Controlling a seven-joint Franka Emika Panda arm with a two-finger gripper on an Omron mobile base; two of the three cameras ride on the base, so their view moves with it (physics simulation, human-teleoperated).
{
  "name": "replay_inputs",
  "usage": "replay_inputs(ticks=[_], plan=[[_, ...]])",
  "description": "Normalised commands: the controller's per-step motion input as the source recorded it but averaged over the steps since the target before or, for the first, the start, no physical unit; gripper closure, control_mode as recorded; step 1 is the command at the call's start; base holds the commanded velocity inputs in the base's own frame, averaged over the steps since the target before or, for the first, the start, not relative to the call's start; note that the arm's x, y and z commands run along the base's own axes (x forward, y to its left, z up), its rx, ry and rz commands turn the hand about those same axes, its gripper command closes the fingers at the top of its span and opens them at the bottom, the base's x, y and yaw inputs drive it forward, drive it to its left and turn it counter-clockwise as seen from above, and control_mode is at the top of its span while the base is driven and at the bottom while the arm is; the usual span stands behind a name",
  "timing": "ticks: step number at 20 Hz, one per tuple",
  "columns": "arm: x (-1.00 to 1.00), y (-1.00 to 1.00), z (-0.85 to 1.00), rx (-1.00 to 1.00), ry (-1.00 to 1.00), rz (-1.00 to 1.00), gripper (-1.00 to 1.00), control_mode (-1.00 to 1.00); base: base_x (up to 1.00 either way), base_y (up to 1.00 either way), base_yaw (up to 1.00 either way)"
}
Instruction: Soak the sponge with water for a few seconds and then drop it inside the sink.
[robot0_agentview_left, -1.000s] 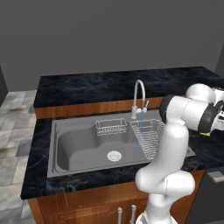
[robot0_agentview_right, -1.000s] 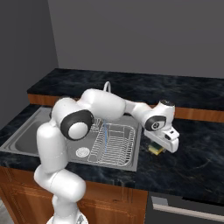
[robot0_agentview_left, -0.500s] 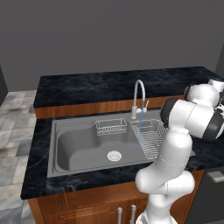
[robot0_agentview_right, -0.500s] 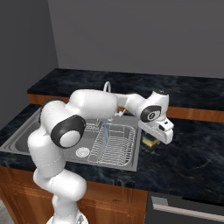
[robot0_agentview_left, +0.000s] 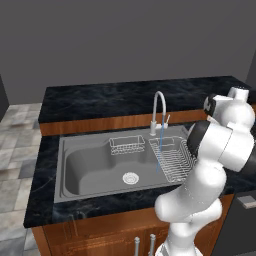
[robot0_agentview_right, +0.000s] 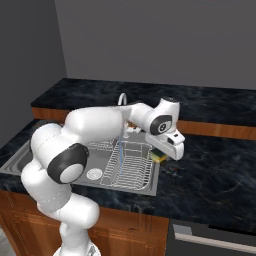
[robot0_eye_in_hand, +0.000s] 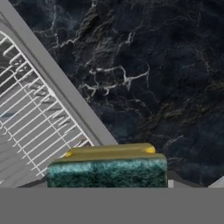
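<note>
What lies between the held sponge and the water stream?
In the right base view, the wire dish rack and the sink rim lie between the sponge in the gripper and the water.

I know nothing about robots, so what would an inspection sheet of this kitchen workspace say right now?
Surface: black marble counter, wooden cabinets below.
Job's things: sponge, yellow with green layer, held up over the counter at the sink's right rim; water streams from the faucet; sink basin holds no sponge.
Clutter: wire dish rack and small wire basket inside the sink.
Grippers: gripper, jaws shut on the sponge.
Cables: nothing seen.
Surroundings: grey wall, tiled floor at left.
</note>
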Motion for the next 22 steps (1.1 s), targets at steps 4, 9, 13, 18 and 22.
replay_inputs(ticks=[4, 9, 13, 18, 22], plan=[[-0.41, 0.53, 0.07, 0.00, 0.00, 0.00, 1.00, -1.00, 0.00, 0.00, 0.00], [-0.40, 0.46, 0.16, 0.00, 0.00, 0.00, 1.00, -1.00, 0.00, 0.00, 0.00], [-0.22, 0.42, 0.21, -0.03, 0.00, -0.04, 1.00, -1.00, 0.00, 0.00, 0.00], [-0.13, 0.35, 0.15, -0.04, 0.00, -0.11, 1.00, -1.00, 0.00, 0.00, 0.00], [-0.11, 0.34, 0.06, -0.04, -0.02, -0.15, 1.00, -1.00, 0.00, 0.00, 0.00]])
